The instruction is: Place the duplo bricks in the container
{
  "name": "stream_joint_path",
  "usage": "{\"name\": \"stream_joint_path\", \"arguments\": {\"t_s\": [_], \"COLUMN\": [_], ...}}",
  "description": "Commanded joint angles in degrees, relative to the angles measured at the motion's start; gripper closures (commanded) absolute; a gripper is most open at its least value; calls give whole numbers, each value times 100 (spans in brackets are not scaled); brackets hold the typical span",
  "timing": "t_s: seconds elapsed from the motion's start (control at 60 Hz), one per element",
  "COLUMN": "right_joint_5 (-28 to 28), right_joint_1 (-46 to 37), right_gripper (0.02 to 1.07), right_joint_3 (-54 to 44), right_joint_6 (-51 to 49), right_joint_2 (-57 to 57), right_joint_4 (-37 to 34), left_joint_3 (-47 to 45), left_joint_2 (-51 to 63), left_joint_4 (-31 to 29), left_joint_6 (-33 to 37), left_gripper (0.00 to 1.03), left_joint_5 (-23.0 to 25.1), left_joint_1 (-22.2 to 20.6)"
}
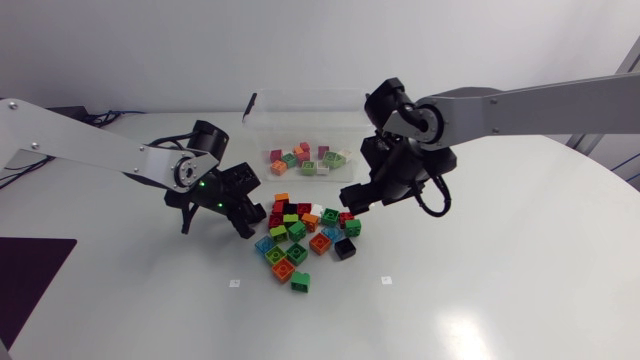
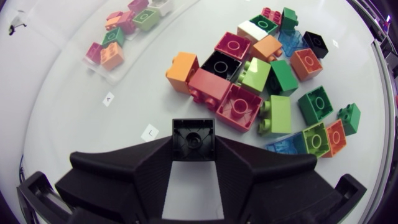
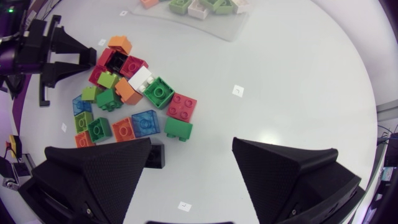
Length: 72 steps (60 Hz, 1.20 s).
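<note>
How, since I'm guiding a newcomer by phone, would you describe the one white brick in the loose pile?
Find the clear container at the table's far side; the pile of bricks lies in front of it. On the pile's container side sits the white brick, beside an orange brick and a green brick, the pile's only white piece.

Duplo bricks lie heaped between left gripper and right gripper, the clear container behind holding more

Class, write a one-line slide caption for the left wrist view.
Left gripper clamps a black brick just short of the duplo pile, with the container beyond.
</note>
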Motion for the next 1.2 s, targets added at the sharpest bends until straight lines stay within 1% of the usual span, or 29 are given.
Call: {"name": "stream_joint_path", "arguments": {"t_s": [0.0,0.217,0.317,0.383,0.467,0.517,0.55,0.583,0.65,0.717,0.833,0.967,1.05,1.183], "right_joint_5": [40,40,49,93,145,198,198,207,233,242,242,242,251,330], "right_joint_1": [81,143,204,248,275,266,266,257,222,196,187,204,231,231], "right_gripper": [13,14,21,21,30,31,31,35,39,40,48,48,57,64], "right_joint_3": [320,838,935,970,970,970,970,970,970,979,996,1005,1032,1032], "right_joint_6": [263,509,562,614,641,667,667,667,685,694,702,702,711,711], "right_joint_2": [408,1102,1251,1330,1418,1462,1480,1497,1533,1577,1682,1761,1805,1823], "right_joint_4": [-223,-443,-487,-487,-487,-469,-469,-460,-443,-425,-355,-293,-214,-170], "left_joint_3": [-172,-243,-243,-225,-155,-111,-84,-49,30,126,302,478,601,856], "left_joint_2": [-440,-1134,-1459,-1635,-1837,-1916,-1943,-1987,-2013,-2030,-2048,-2030,-1969,-1802], "left_joint_4": [-92,-312,-365,-365,-418,-426,-426,-435,-444,-444,-426,-312,-189,-101], "left_joint_6": [-16,-16,-34,-69,-148,-219,-236,-271,-359,-438,-632,-851,-992,-1159], "left_gripper": [76,76,76,76,76,76,76,76,76,76,76,76,76,76], "left_joint_5": [14,23,76,85,208,225,225,234,261,304,340,340,348,340], "left_joint_1": [105,219,281,290,299,299,290,272,255,228,175,88,8,-53]}}
